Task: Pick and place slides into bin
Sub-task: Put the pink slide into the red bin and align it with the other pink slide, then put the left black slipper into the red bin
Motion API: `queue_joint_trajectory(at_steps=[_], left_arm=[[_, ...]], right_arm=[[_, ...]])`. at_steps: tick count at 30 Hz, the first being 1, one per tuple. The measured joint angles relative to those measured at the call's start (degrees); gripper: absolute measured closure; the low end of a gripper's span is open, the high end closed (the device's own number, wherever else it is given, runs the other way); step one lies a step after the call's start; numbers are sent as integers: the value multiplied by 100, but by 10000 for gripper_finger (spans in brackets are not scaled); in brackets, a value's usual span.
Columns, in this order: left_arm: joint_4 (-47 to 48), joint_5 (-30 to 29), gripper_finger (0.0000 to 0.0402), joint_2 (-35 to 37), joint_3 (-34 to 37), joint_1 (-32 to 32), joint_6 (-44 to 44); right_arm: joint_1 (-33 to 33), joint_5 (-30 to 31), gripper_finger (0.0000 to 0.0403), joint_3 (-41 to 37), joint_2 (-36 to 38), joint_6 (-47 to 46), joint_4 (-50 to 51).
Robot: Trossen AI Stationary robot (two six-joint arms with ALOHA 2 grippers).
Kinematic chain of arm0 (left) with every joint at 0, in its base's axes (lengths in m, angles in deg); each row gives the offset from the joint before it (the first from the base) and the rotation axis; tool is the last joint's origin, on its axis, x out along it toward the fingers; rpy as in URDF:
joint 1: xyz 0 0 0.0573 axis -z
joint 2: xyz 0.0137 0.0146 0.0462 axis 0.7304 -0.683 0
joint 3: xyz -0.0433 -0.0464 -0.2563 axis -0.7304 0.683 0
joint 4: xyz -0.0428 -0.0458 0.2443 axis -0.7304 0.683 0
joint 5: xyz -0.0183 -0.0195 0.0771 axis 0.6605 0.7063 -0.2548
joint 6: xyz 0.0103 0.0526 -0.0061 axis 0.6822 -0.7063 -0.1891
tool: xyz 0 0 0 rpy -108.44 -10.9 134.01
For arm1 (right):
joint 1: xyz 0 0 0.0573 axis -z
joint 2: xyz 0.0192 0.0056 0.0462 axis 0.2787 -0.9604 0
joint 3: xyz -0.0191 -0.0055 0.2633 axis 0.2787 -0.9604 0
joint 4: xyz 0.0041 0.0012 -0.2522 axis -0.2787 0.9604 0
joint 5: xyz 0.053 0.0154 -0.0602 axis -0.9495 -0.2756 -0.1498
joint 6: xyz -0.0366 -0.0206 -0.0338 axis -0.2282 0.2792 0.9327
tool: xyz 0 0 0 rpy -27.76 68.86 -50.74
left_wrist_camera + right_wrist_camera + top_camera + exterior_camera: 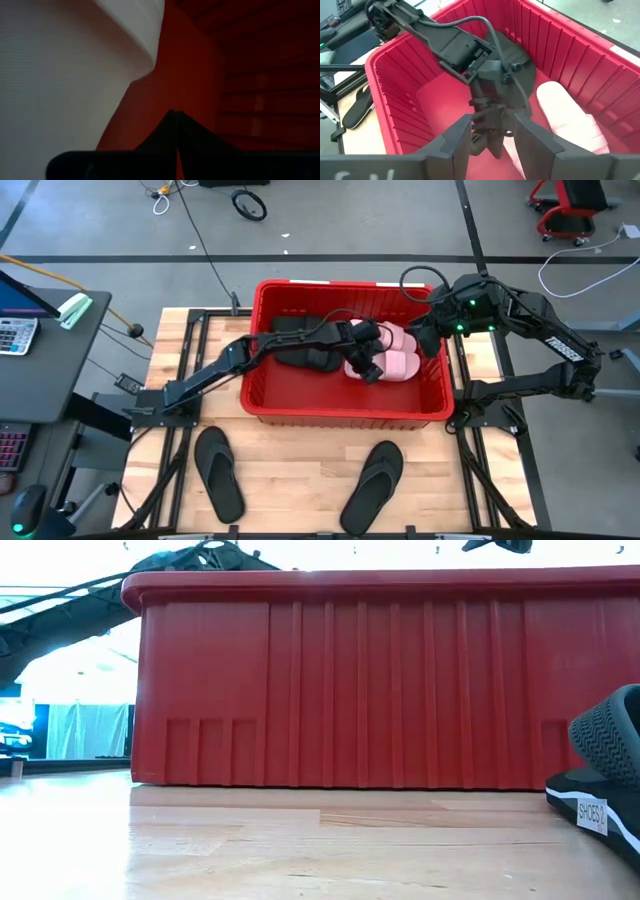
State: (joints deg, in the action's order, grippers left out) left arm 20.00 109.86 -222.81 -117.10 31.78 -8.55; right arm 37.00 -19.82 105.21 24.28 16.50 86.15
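The red bin (345, 408) stands mid-table. Two pale pink slides (400, 352) and black slides (300, 345) lie inside it. Two black flip-flops (218, 472) (372, 485) lie flat on the table in front of the bin; one shows in the low view (610, 775). My left gripper (371, 370) reaches down into the bin, shut, right beside a pink slide (60, 75). My right gripper (425, 340) is open and empty above the bin's right end, looking down on the left gripper (487, 107) and a pink slide (570, 120). My left gripper points down into the bin with its fingers (175, 125) shut tip to tip, nothing between them. The pink slide lies right next to them; I cannot tell whether they touch it.
The bin's tall ribbed walls (560, 35) close in my left gripper. The left arm (180, 565) crosses the bin's left rim. A dark side table with a calculator (15, 335) stands left of the work table. Bare wood shows between the two flip-flops.
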Motion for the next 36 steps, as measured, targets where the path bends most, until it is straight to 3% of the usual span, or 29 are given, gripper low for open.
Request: queue_joint_trajectory(at_steps=[5, 10, 24, 31, 36], left_arm=[[124, 50, 397, -287, -12, -13, -8], [135, -965, 397, -305, -8, -28, -7], [-103, -1074, 398, -299, -6, -476, 247], [-117, -587, 397, -272, -285, -467, 340], [-450, -697, 394, 234, -233, -452, 351]], right_arm=[[0, -5, 252, 0, 0, 0, 0], [0, -3, 252, 0, 0, -2, 0], [0, -5, 252, 0, 0, -10, -1], [0, -3, 252, 0, 0, -10, -1], [-51, -67, 252, 0, 0, -20, -1]])
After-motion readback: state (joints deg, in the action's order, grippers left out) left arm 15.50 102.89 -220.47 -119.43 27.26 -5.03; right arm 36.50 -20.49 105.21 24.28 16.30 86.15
